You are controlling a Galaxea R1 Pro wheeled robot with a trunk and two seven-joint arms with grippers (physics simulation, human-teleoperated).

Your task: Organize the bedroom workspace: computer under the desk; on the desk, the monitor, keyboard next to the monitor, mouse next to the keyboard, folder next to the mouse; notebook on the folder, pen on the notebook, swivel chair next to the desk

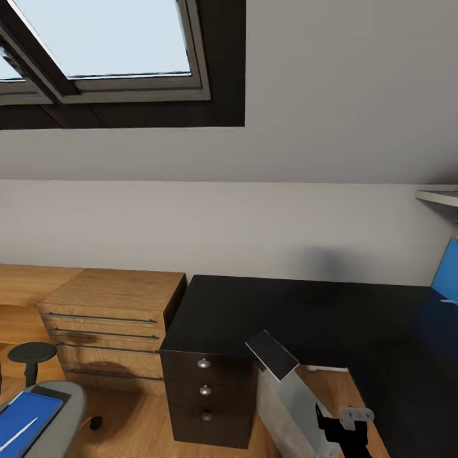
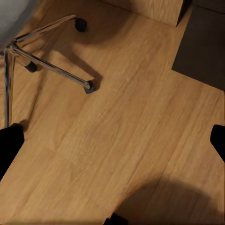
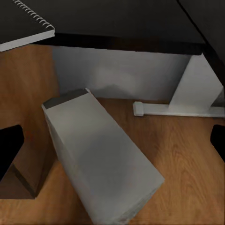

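- Computer (image 1: 289,397) is leaning tilted on the wooden floor (image 2: 122,131), in the recess just beside the drawer unit (image 1: 207,397) of the desk (image 1: 286,318); we are seeing its light grey casing.
- We are viewing the same grey case in the right wrist view, lying slanted below the desk's underside, near a white desk foot (image 3: 187,101).
- We are noting a spiral-bound notebook (image 3: 28,30) lying on the desk, overhanging its edge.
- Right gripper (image 1: 343,426) is hovering just beside the computer's lower end; its fingers are standing spread apart and grasping nothing.
- Left gripper (image 2: 112,145) is hanging over bare floor, its fingers released and wide apart.
- Swivel chair (image 1: 60,413) is standing at the lower left, apart from the desk, and is carrying the blue folder (image 1: 22,420) with the white pen (image 1: 18,432) lying on it.
- Chrome legs (image 2: 47,65) with casters are showing in the left wrist view.
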